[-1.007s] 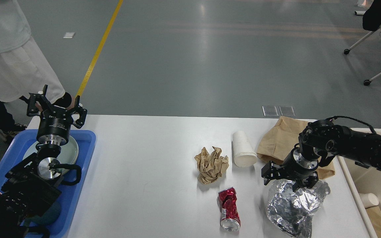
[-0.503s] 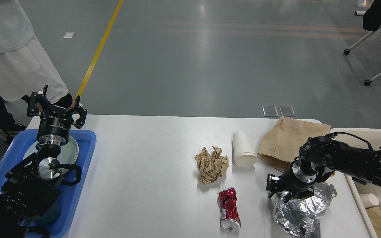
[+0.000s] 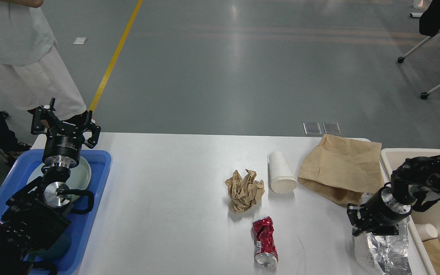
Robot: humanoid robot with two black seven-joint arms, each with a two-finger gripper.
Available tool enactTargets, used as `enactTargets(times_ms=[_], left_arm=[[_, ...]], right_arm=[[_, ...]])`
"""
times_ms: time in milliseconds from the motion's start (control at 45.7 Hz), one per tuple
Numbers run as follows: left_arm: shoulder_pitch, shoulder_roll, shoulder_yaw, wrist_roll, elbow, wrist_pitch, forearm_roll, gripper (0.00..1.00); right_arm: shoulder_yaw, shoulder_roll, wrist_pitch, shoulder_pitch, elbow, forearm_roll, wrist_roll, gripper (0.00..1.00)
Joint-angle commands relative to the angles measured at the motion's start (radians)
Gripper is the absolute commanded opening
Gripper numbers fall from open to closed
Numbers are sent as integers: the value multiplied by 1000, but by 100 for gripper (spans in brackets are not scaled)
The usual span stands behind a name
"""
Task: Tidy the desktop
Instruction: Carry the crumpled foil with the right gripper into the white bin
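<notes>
Head view: right claw (image 3: pixel 372 226) grips crumpled foil (image 3: pixel 384 252); left claw (image 3: pixel 65 120) spread wide; no writing legible.

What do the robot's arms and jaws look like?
Both arms are black and chunky. The left arm has shiny silver rings, a looping black cable and a left gripper with thin black jaws. The right arm has a silver ring too, black cables and a small black right gripper.

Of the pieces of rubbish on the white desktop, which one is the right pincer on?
The crumpled silver foil at the near right corner: the right pincer sits on its top, while the brown bag, white cup, paper ball and red can lie apart.
</notes>
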Motion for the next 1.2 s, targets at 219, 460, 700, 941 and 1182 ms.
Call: enactTargets(times_ms=[219, 460, 700, 941, 1182], left_arm=[[0, 0, 0, 1, 0, 0, 0, 96], [0, 0, 0, 1, 0, 0, 0, 96], [0, 0, 0, 1, 0, 0, 0, 96], [0, 0, 0, 1, 0, 0, 0, 96], [0, 0, 0, 1, 0, 0, 0, 96]], right_arm=[[-3, -248, 112, 347, 232, -7, -1, 0], [46, -308, 129, 580, 200, 0, 2, 0], [220, -323, 117, 579, -7, 2, 1, 0], [229, -314, -44, 300, -231, 3, 2, 0], [233, -222, -495, -96, -334, 2, 5, 35]])
